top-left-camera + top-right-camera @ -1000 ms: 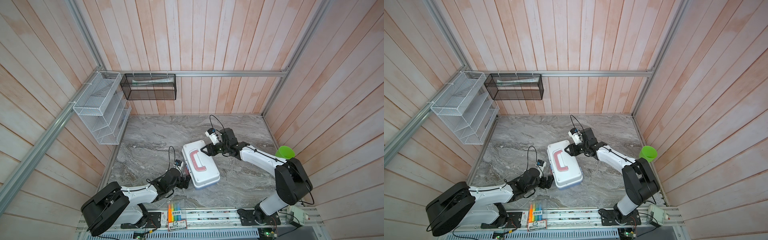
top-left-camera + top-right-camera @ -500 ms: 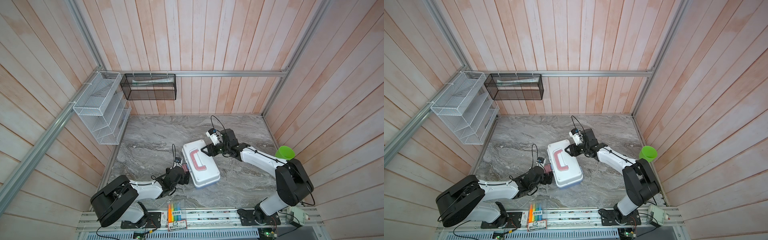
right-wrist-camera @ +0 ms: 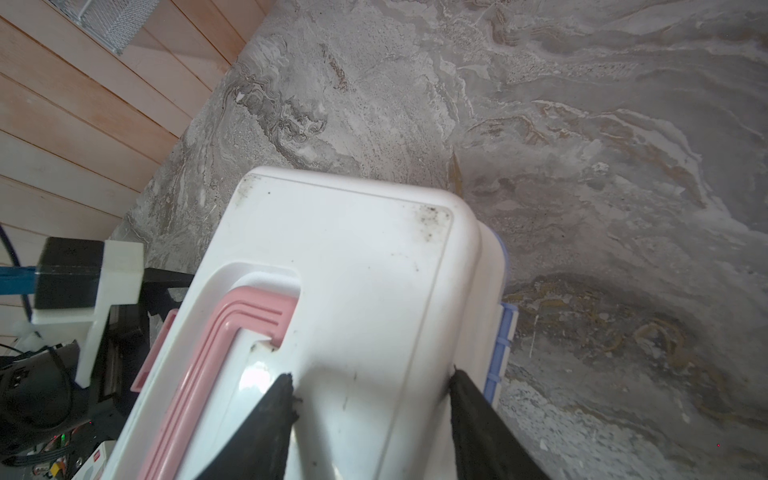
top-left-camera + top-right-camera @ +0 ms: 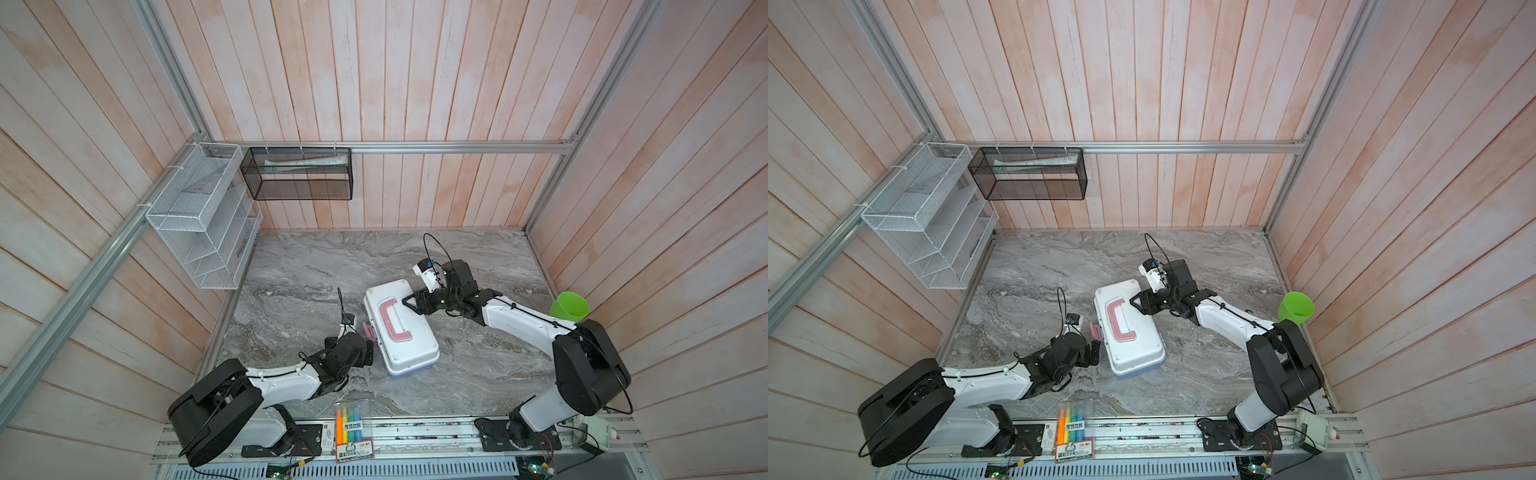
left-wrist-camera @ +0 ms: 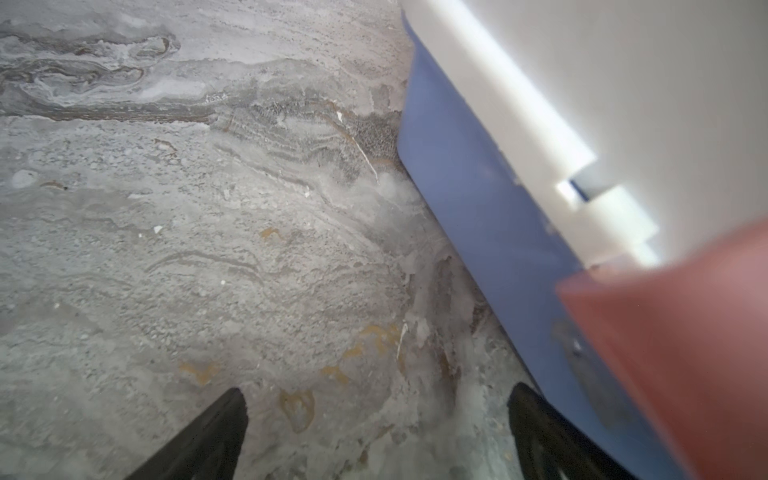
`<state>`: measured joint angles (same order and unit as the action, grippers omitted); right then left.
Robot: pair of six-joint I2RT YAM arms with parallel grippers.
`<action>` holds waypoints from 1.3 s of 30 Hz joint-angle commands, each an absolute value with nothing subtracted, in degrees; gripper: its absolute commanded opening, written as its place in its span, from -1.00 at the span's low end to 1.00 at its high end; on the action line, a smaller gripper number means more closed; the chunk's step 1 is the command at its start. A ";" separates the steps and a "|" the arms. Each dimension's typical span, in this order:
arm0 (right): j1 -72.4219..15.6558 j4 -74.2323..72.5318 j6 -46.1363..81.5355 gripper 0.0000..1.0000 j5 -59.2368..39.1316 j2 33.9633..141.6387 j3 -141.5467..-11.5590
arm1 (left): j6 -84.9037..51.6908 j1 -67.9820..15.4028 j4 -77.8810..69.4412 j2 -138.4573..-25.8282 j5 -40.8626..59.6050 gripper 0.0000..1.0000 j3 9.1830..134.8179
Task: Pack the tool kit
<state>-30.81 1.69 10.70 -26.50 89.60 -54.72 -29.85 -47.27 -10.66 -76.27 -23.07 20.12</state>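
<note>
The closed tool kit (image 4: 409, 347) lies on the table (image 4: 311, 270), at the centre of both top views. The right gripper (image 3: 372, 376) has its jaws part open at the kit's lid. The left gripper (image 5: 374, 409) has its jaws spread wide and empty beside the pink latch (image 4: 368, 330).

Closed tool kit (image 4: 1128, 332), left claw (image 4: 1095, 353) just beside, right claw (image 4: 1138, 304) on its edge

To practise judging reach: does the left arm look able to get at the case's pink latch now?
Probably yes: the left gripper is open, close beside the pink latch on the side of the case, and nothing lies between them.
</note>
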 commanded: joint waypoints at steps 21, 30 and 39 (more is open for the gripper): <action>-31.73 2.40 11.16 0.14 -29.56 87.18 -49.49 | -36.97 -42.36 -9.46 -70.25 -20.09 0.82 20.98; -31.76 1.76 11.43 0.13 -29.79 87.93 -49.31 | -39.39 -40.26 -13.93 -66.76 -11.69 0.78 19.14; -31.73 1.61 11.51 0.13 -29.77 88.41 -49.62 | -41.18 -40.03 -15.65 -63.82 -8.77 0.73 17.21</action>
